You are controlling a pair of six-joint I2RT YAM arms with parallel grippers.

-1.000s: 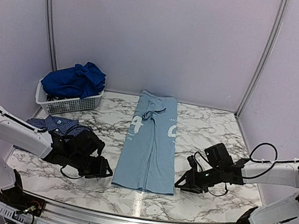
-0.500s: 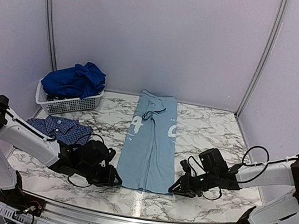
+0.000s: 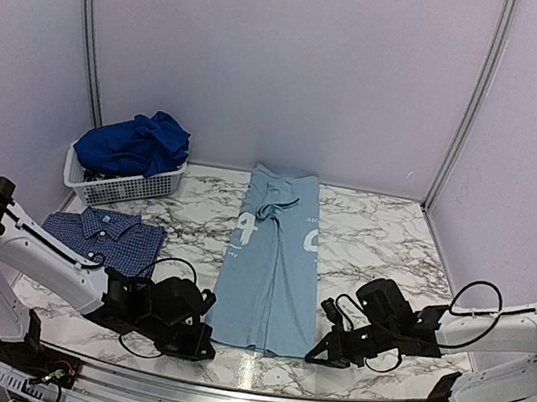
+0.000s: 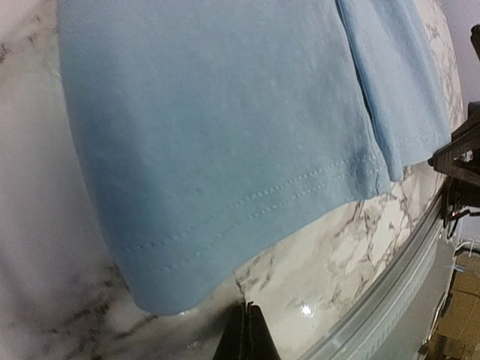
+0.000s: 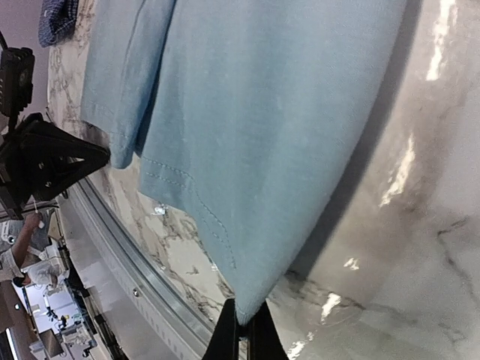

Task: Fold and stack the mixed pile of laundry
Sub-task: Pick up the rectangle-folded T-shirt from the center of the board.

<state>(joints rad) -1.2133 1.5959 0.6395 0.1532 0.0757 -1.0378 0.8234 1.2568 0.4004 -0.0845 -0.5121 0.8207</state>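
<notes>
Our left claw (image 4: 244, 319) is pressed shut, its tips low on the counter (image 4: 315, 262) at the near left corner of the pale blue T-shirt (image 4: 225, 135). In its wrist view the stitched hem ends just beside the tips, so we cannot tell whether any cloth is caught between them. Our right claw (image 5: 240, 321) is shut as well. There the near right corner of the hem runs straight down into the tips, and we judge that corner pinched.

Out from the claws, the T-shirt lies in the middle of the counter as a long narrow strip. Its sides are already turned in, its hem is close to the near edge and its collar points at the far edge. Well to the left, the navy check shirt (image 3: 107, 233) lies flat near the left edge. Behind it, at the far left corner, the royal blue clothes (image 3: 136, 141) are heaped in the white basket (image 3: 144, 188).

We take the step in hand to be the grasp for the crosswise fold of the T-shirt. Next we should raise both corners together, carry the hem over toward the collar, and keep the two claws level so the fold lands square. If the left corner stays down as we lift, we should stop and grasp it again.
</notes>
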